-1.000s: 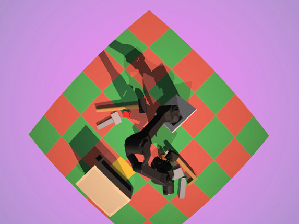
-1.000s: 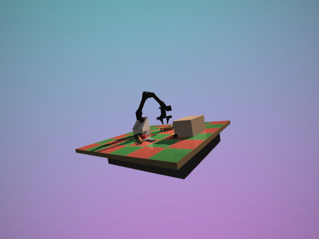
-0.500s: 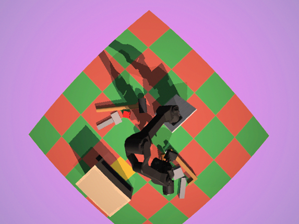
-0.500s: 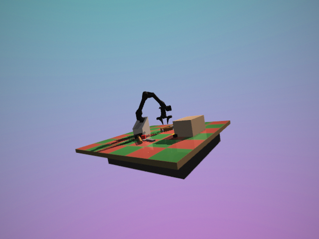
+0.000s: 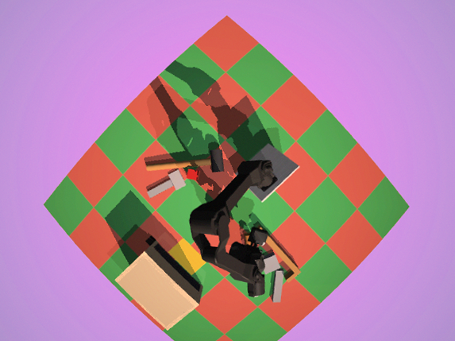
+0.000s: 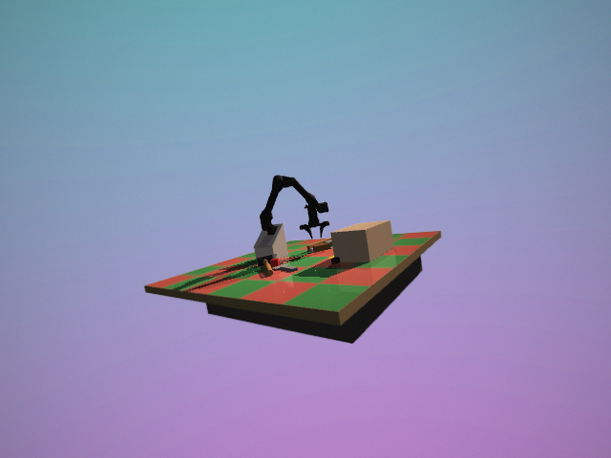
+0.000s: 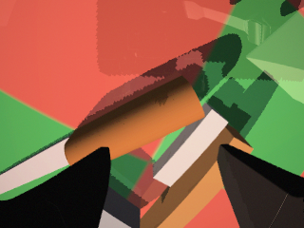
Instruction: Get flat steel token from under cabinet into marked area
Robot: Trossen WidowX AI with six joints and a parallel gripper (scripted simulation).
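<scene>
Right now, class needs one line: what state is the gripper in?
Gripper: open, holding nothing, above the tools.

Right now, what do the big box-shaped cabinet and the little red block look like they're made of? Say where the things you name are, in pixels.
The cabinet [image 5: 157,290] [image 6: 349,246] could be painted wood: plain tan, no grain showing. The red block [image 5: 193,174] [image 6: 275,261] might be plastic: one bright, even colour.
</scene>
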